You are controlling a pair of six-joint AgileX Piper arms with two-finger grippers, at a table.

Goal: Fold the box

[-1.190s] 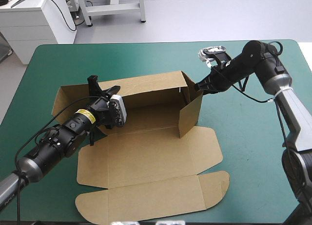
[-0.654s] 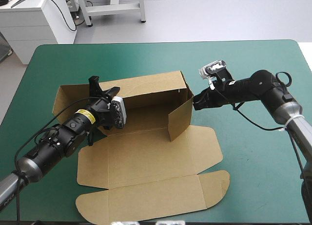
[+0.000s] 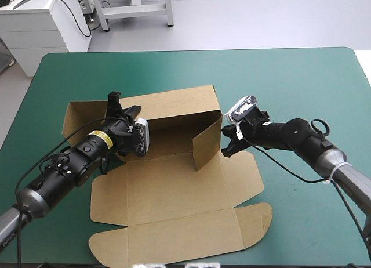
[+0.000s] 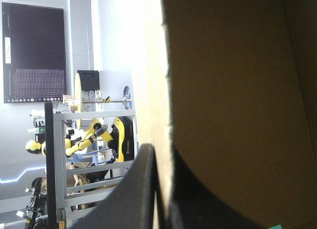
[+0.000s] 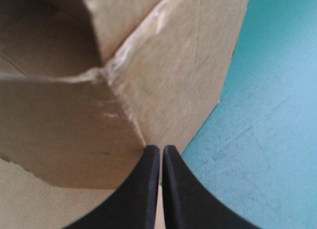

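Brown box [image 3: 174,187] sits central on the teal-green bench [image 3: 301,82], far wall [image 3: 174,108] raised, lid [image 3: 179,236] flat nearside. Left hand [image 4: 161,189] pinches that wall; right hand [image 5: 158,150], clenched empty, noses the right end flap [image 3: 207,141] inward. Next, I'd say: push it square, then tuck.

High view: bright, even overhead light. The arms and the raised wall of the box [image 3: 174,187] drop only soft, short shadows on the teal-green tabletop [image 3: 290,76]. Left wrist view: backlit from the room, board's edge pale, inner face a shaded brown. Right wrist view: well lit, shade only in the inside corner.
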